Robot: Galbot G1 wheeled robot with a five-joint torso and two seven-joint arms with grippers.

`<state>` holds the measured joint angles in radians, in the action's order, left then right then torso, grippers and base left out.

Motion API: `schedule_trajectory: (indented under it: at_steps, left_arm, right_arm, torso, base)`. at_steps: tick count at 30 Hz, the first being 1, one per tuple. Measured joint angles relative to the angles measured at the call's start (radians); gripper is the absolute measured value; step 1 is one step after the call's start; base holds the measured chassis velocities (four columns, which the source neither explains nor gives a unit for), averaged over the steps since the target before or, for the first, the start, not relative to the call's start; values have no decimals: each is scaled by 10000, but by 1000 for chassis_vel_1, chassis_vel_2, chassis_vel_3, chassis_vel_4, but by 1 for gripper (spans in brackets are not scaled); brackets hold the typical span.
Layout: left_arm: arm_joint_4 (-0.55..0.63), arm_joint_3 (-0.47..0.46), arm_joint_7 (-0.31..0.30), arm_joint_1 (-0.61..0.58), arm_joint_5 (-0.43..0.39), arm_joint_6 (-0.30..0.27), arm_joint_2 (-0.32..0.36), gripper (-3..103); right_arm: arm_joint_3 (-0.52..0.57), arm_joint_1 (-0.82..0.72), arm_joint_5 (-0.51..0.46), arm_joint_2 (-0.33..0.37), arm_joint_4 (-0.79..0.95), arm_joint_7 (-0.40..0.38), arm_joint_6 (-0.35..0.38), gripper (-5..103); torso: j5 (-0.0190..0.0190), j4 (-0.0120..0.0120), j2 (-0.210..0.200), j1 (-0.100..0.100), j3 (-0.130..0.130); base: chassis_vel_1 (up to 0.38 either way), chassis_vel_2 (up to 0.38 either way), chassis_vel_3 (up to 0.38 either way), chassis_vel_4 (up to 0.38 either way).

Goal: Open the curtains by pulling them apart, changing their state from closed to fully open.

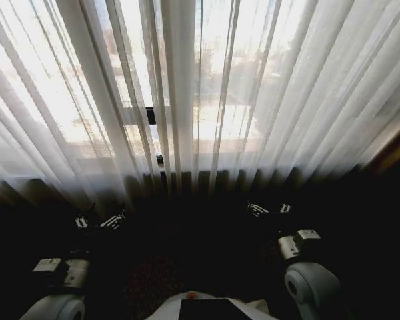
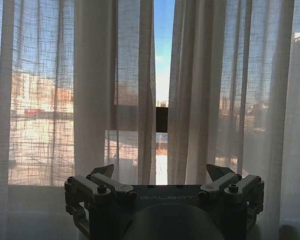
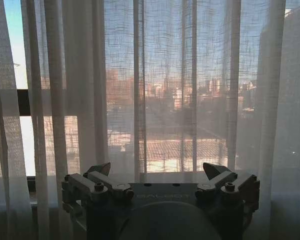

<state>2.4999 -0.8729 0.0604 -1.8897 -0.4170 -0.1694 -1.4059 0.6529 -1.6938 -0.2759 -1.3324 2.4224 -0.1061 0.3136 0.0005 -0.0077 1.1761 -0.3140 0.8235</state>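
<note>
The sheer white pleated curtains hang shut across the bright window, a left panel (image 1: 67,100) and a right panel (image 1: 307,100) meeting at a narrow slit (image 1: 153,117). My left gripper (image 1: 99,221) is held low in front of the left panel, open and apart from the fabric. In the left wrist view it (image 2: 160,172) faces the slit (image 2: 161,90) between the two panels (image 2: 95,75), with nothing between its fingers. My right gripper (image 1: 268,209) is open too, low before the right panel. Its wrist view has it (image 3: 156,169) facing the sheer fabric (image 3: 165,75), empty.
A brownish strip, perhaps a thicker drape (image 1: 399,148), runs along the right edge. A dark window-frame bar (image 2: 161,119) shows through the slit. The curtain hems end in a dark band low down (image 1: 200,183). My torso (image 1: 207,308) is at the bottom centre.
</note>
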Motion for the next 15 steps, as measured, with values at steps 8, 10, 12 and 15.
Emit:
schedule_trajectory:
  at_steps: [8, 10, 12, 15]
  left_arm:
    - [0, 22, 5, 8, 8, 3, 12, 100]
    - [0, 22, 6, 14, 11, 4, 25, 100]
    - [1, 22, 6, 18, 11, 4, 28, 100]
    - [1, 37, 6, 29, 11, 4, 26, 100]
  right_arm:
    - [-29, 27, 26, 5, -122, 104, -15, 100]
    - [-97, 60, 48, 3, -171, 113, -19, 100]
    - [-139, 78, 77, 1, -198, 115, -20, 100]
    - [-213, 102, 199, 1, -250, 132, -20, 100]
  torso:
    - [4, 1, -4, -4, 2]
    - [-7, 1, 0, 1, -1]
    - [-4, 1, 0, 3, 0]
    - [3, 0, -2, 1, 0]
  base:
    - [-257, 492, 253, -502]
    - [-206, 517, 207, -549]
    - [-151, 521, 188, -546]
    - [-75, 579, 75, -579]
